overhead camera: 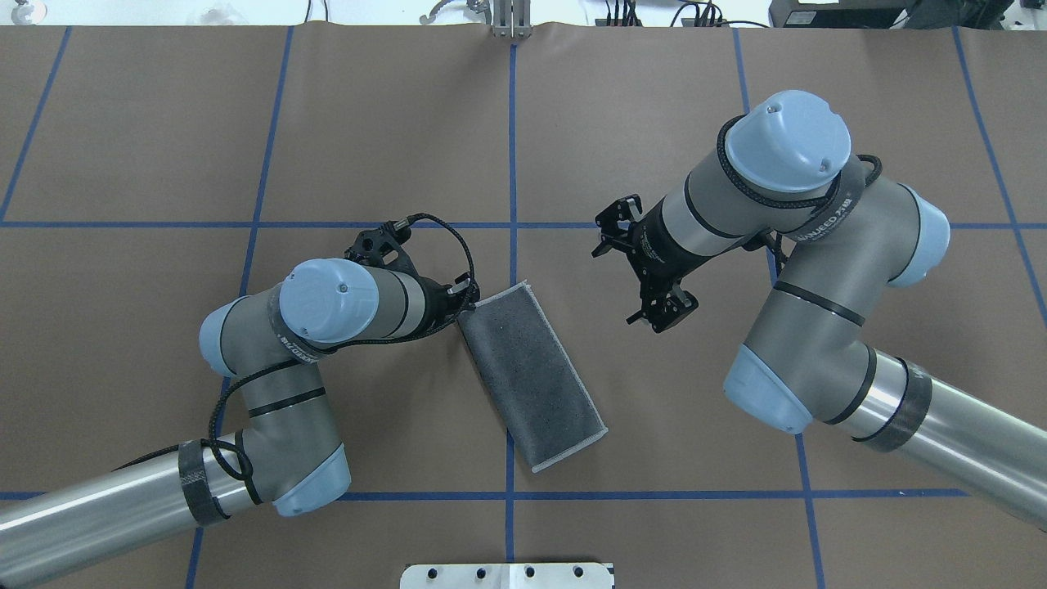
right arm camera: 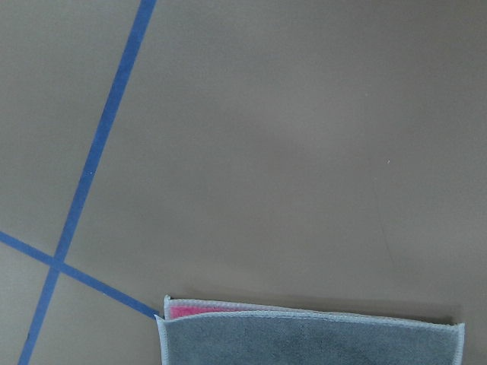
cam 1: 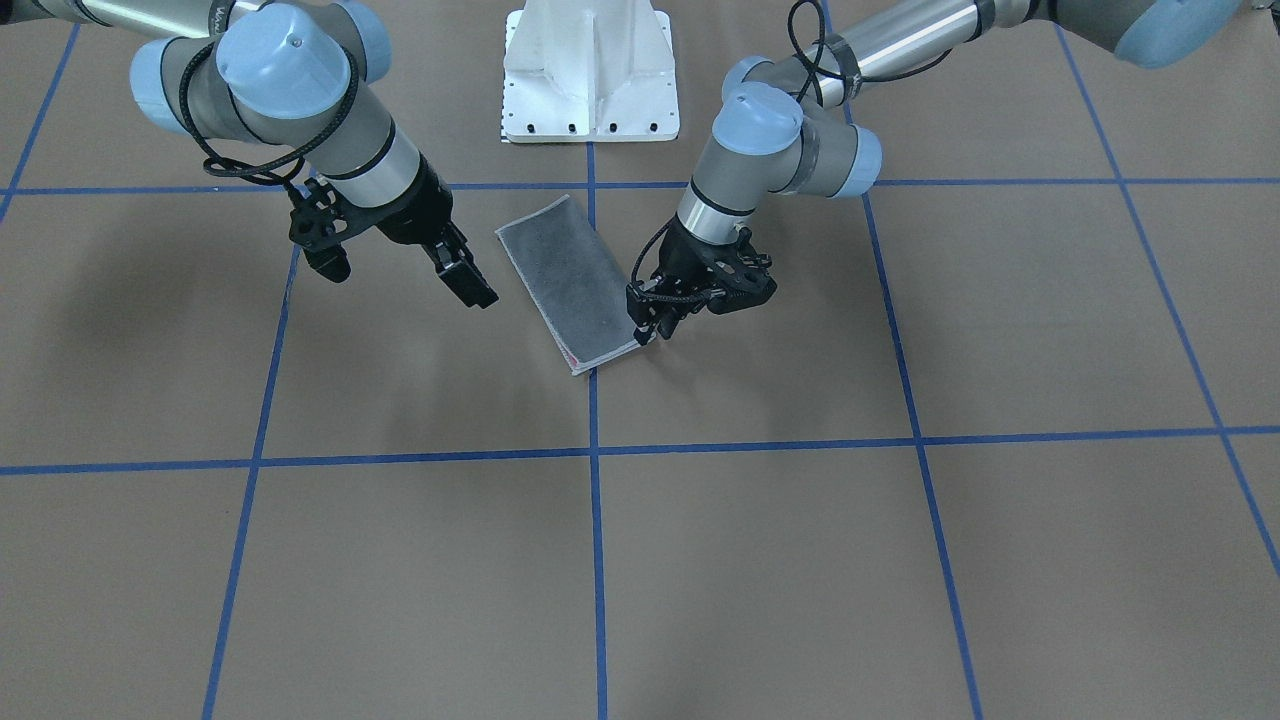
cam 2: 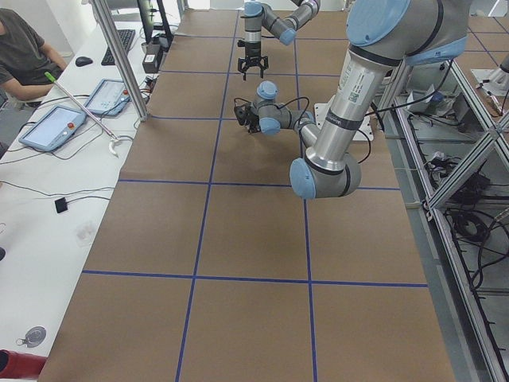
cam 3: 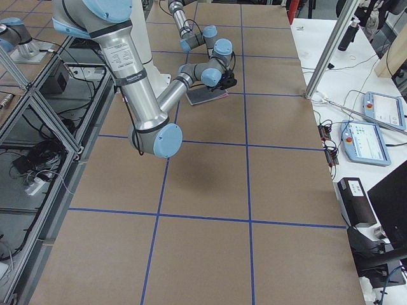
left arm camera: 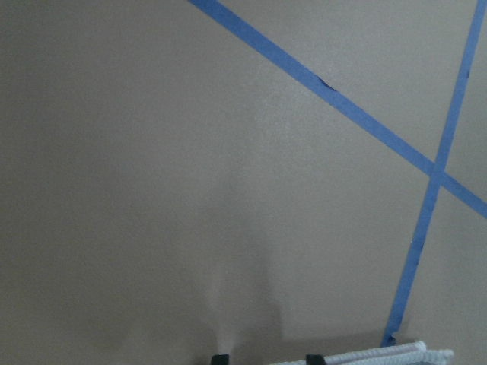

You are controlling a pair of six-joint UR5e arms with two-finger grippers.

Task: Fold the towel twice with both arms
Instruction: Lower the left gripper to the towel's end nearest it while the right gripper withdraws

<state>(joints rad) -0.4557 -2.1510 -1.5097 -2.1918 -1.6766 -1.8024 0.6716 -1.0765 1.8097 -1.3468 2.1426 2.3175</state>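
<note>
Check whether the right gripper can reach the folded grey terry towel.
Probably yes. The right gripper hovers beside the folded grey terry towel with only bare table between. The left gripper sits at its far corner, opposite side, out of the way.

One towel (overhead camera: pixel 532 372), two arms (overhead camera: pixel 270 409) (overhead camera: pixel 810 327)

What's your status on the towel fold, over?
Left gripper at towel corner, grip unclear. Right gripper open, hovering clear. Folded once, grey up, flat. Nothing in the way.
</note>
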